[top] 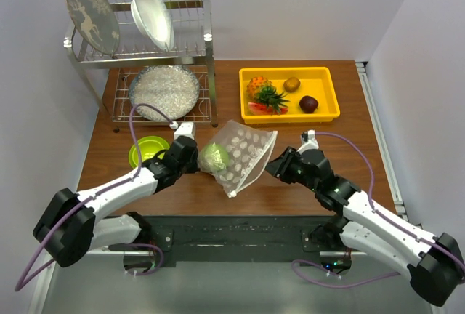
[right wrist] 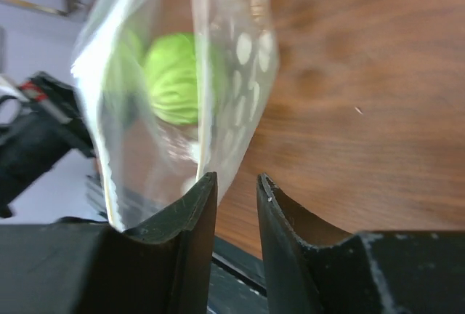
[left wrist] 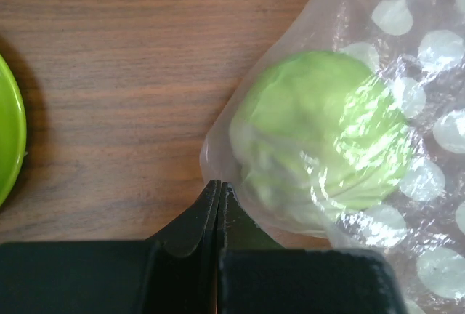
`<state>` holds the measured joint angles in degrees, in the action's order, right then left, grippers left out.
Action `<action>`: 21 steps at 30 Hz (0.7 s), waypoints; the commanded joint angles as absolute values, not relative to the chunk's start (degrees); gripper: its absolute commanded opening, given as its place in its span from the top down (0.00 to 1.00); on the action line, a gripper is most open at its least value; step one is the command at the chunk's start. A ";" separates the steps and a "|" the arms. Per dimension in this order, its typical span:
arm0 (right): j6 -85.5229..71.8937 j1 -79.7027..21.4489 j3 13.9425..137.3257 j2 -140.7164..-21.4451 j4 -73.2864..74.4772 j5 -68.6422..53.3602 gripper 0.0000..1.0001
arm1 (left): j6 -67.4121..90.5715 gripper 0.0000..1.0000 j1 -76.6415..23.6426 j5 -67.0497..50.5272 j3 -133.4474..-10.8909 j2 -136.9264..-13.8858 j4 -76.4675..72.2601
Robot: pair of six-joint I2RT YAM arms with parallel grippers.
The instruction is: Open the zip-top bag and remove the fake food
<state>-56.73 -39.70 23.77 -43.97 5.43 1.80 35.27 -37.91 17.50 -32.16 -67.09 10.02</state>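
Left gripper [left wrist: 219, 189]: fingers pressed together, nipping the film at a corner of the zip-top bag [left wrist: 429, 45]. The green round fruit [left wrist: 320, 132] is inside the bag, at 1 o'clock off the tips and bulging the plastic.

Right gripper [right wrist: 237, 183]: fingers spread by a narrow gap, nothing between them. The bag edge hangs at 11 o'clock, just beside one fingertip; can't tell if it touches.

Top view: the bag is tilted, mid-table, between the two grippers. The left is at its 9 o'clock, the right at its 3 o'clock.

The yellow tray [top: 323, 81] is at 1 o'clock from the bag, apart from it. It holds the pineapple [top: 256, 85], kiwi [top: 292, 84], dark purple-red ball [top: 309, 104] and watermelon slice [top: 256, 108].

The lime-green bowl [top: 145, 150] is at 9 o'clock of the left gripper, near it. The dish rack [top: 145, 52] is at 11 o'clock, at the back.
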 commanded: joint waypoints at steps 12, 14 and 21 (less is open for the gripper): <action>-55.19 -40.87 34.36 -48.77 15.28 6.68 0.93 | 34.81 1.00 -37.88 16.96 -35.24 -65.22 11.42; -55.02 -41.22 35.76 -49.22 16.52 6.94 0.96 | 34.54 1.00 -37.88 17.49 -36.82 -65.56 12.30; -55.45 -41.57 35.42 -48.86 15.22 6.77 0.94 | 33.58 1.00 -37.97 17.05 -39.90 -68.55 10.73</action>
<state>-55.02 -41.15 32.88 -48.71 16.64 6.09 34.85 -37.91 16.58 -36.56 -66.98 12.80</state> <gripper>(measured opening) 0.059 0.013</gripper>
